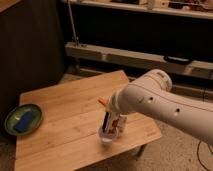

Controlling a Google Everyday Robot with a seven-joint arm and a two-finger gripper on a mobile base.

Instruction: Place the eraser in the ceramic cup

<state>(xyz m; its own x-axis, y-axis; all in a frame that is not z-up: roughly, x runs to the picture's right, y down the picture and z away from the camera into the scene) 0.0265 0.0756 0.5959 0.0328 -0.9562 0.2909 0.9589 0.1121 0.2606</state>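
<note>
While the white arm point(165, 102) reaches down over the near right part of the wooden table point(65, 125), the placing step looks to be in hand. Nearest of all sits the ceramic cup point(108, 137), a pale round vessel close to the table's near edge. Directly above it hangs the gripper point(112, 122), pointing down, with the eraser point(107, 121) between its 2 opening fingers as a dark upright bar whose lower end reaches the cup's mouth; whether that end is already inside the rim I cannot tell. A small white bottle point(121, 125) stands just right of the gripper, partly hidden by it. The next move, as I judge it, is to finish the release already under way so the eraser drops or leans inside without tipping the thin-walled cup. Just beyond the gripper, an orange stick point(102, 102) lies on the boards. Off to the left, well apart, a green plate point(11, 120) holds a blue block point(24, 122). Farthest back runs dark shelving point(140, 55).
</note>
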